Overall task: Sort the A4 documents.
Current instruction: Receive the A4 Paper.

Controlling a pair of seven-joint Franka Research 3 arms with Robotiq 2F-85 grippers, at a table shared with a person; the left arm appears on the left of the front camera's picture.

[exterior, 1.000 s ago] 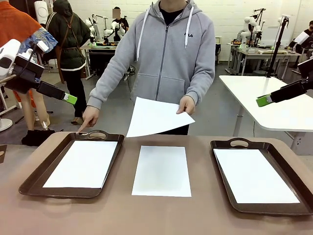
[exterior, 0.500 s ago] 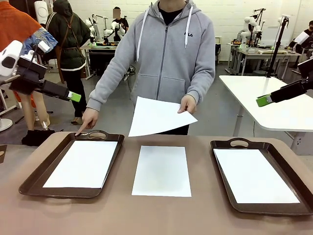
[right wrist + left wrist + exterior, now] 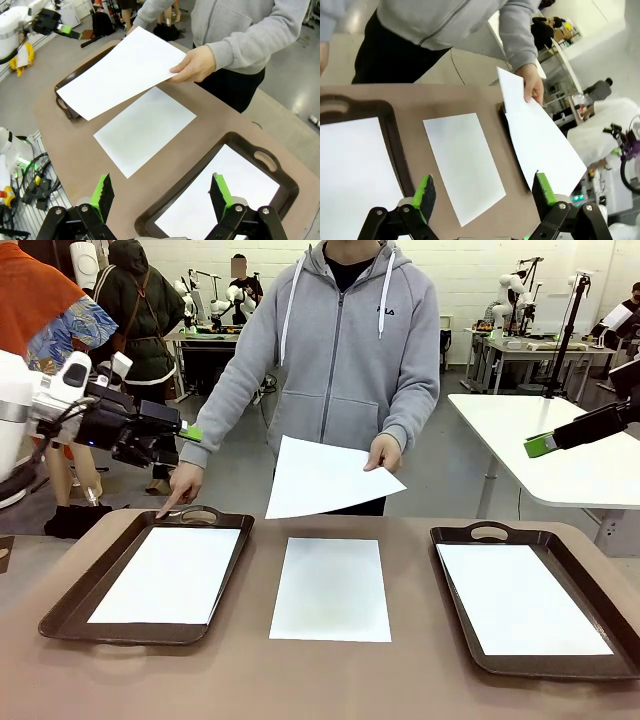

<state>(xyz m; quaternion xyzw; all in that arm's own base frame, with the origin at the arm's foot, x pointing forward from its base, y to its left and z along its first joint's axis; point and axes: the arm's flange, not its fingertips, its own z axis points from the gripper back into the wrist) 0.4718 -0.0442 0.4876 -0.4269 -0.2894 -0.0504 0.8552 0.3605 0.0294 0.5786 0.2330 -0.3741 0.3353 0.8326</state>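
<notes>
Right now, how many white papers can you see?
4: the left sheet in the left tray, the middle sheet on the table, the right sheet in the right tray, the held sheet in the person's hand. Stacked ones might hide underneath.

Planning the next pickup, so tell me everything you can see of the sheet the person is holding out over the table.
The held sheet is a blank white A4 page of thin paper, flat, with no visible print or folds. It hangs in the air, tilted, above the far edge of the table, just beyond the middle sheet that lies there. The person's hand grips it near one corner; nothing else touches it.
</notes>
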